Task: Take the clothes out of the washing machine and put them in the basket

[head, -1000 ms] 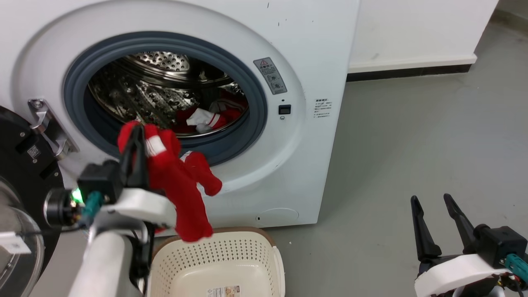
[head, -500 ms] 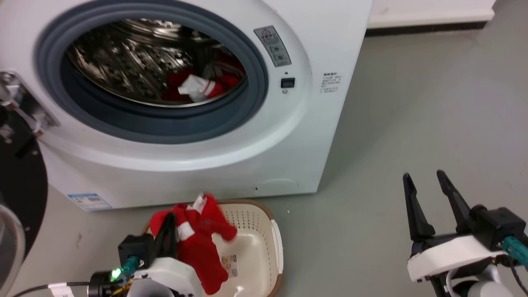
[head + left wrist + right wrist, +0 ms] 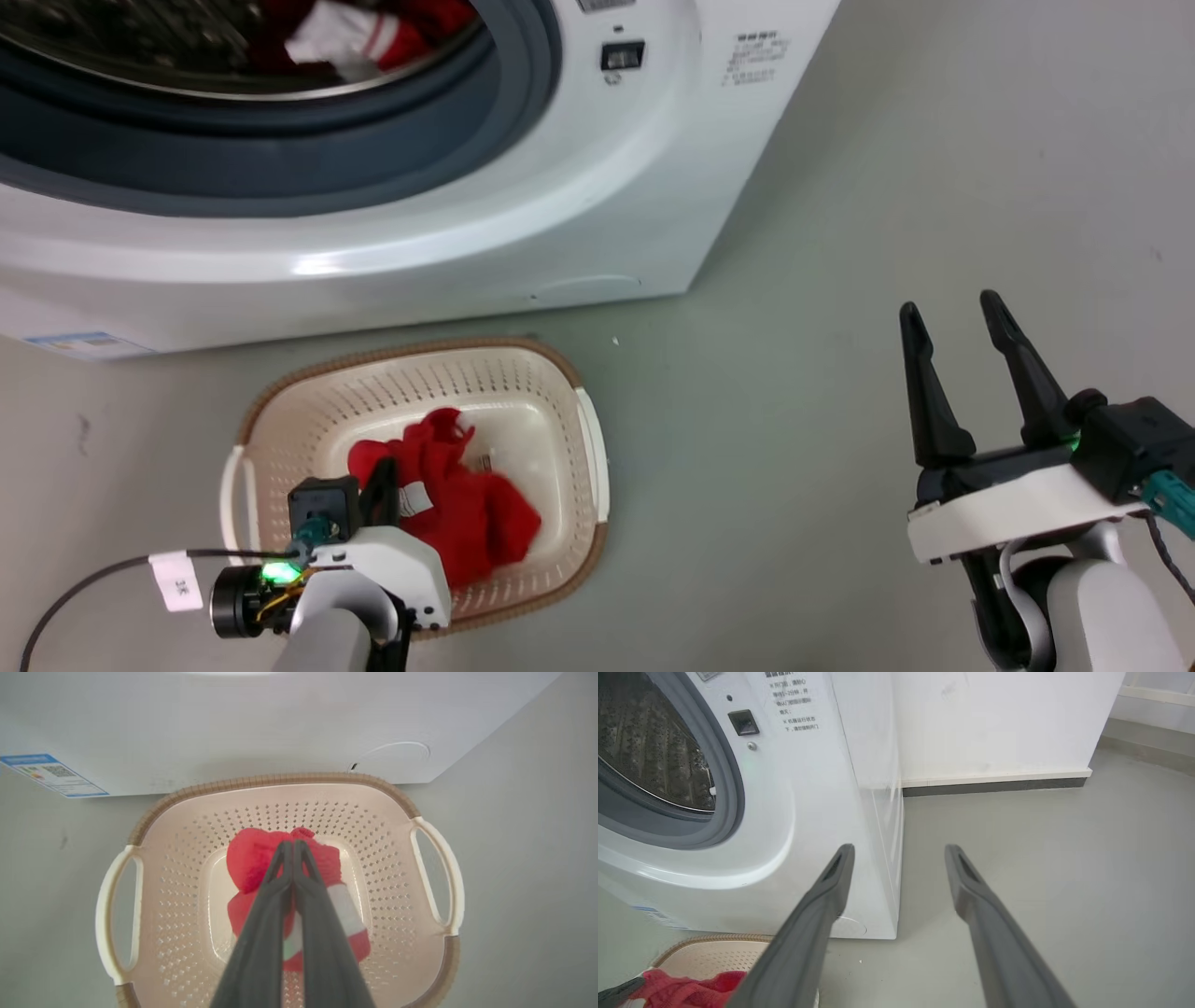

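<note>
A red garment with a white stripe (image 3: 467, 513) lies bunched on the bottom of the cream basket (image 3: 588, 439), which stands on the floor before the washing machine (image 3: 560, 205). My left gripper (image 3: 385, 474) reaches down into the basket, shut on this garment. In the left wrist view the closed gripper (image 3: 293, 845) presses into the red garment (image 3: 247, 858) inside the basket (image 3: 280, 780). More red and white clothes (image 3: 373, 33) lie in the drum. My right gripper (image 3: 954, 322) hangs open over bare floor on the right, holding nothing. The right wrist view shows this gripper (image 3: 900, 849) open beside the washing machine (image 3: 808, 812).
The machine's grey porthole rim (image 3: 485, 103) fills the upper left of the head view. Grey floor (image 3: 794, 420) stretches to the right of the basket. A white wall with a dark skirting strip (image 3: 994, 786) stands behind the machine's right side.
The head camera has tilted down, so the machine slid up the view. My left gripper has lowered the red garment from above the rim onto the basket's bottom. The right gripper stays open.
</note>
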Controlling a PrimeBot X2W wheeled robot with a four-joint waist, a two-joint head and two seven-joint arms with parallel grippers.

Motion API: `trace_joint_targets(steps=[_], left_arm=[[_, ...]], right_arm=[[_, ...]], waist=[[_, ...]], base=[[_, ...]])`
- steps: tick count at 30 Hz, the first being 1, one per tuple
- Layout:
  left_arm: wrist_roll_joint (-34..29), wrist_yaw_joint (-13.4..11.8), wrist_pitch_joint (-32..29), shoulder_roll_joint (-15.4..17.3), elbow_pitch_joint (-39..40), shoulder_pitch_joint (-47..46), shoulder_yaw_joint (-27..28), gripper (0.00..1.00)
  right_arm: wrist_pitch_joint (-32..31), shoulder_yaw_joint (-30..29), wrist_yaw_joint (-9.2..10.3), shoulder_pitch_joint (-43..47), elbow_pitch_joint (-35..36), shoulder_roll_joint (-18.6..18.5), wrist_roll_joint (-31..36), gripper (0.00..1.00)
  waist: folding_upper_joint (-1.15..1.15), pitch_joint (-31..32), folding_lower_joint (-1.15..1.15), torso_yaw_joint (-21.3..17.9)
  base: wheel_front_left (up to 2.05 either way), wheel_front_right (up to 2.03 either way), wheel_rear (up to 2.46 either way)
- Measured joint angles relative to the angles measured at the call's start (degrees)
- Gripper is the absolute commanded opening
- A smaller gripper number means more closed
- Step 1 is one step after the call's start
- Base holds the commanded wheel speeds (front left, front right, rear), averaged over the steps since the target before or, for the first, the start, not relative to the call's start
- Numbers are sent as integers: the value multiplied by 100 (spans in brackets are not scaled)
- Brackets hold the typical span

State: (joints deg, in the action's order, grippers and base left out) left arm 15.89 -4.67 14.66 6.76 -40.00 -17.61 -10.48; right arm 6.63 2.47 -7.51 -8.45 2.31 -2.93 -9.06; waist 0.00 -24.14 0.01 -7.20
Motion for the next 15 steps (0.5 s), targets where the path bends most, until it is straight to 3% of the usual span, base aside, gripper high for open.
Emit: trace_joint_targets(steps=[15], left_arm=[[-40,68,42,311,-2104,-1372,156,0]], right_arm=[[324,350,0,-709,-222,-2,-162,100]], waist=[[0,-1514,0,-446]], base=[[0,0,0]])
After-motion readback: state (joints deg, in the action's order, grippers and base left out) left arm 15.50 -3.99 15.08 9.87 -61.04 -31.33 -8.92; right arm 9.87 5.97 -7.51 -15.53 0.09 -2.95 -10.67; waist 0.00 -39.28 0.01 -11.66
